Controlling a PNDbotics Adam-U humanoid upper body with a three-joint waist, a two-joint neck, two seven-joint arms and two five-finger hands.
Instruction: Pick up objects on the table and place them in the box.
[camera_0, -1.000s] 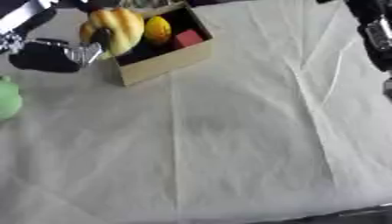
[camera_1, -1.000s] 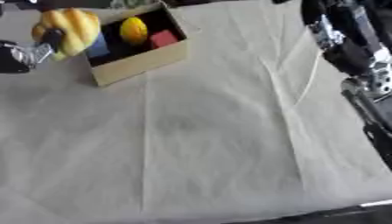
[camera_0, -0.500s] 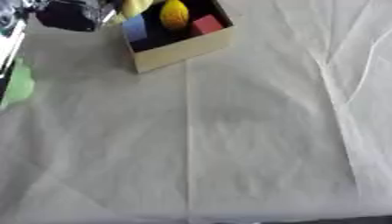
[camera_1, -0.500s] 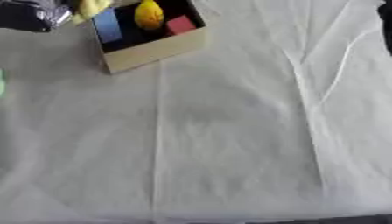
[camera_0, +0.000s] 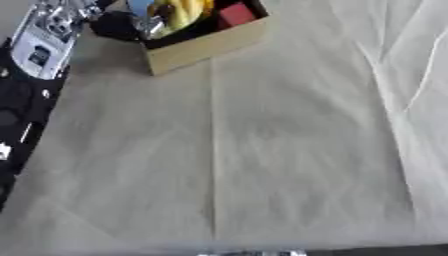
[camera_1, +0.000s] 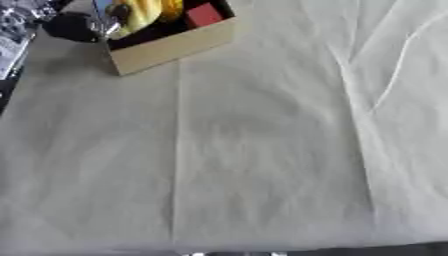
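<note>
Your left hand (camera_0: 131, 25) is over the box (camera_0: 206, 45), far left, fingers around a yellow bread roll (camera_0: 179, 11). Next, release it inside. Your right hand is out of view.

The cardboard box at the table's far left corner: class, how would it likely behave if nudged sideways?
The cardboard box looks thin-walled and light, so it would probably slide over the smooth cloth. Low and wide, with items inside, it seems unlikely to tip.
</note>
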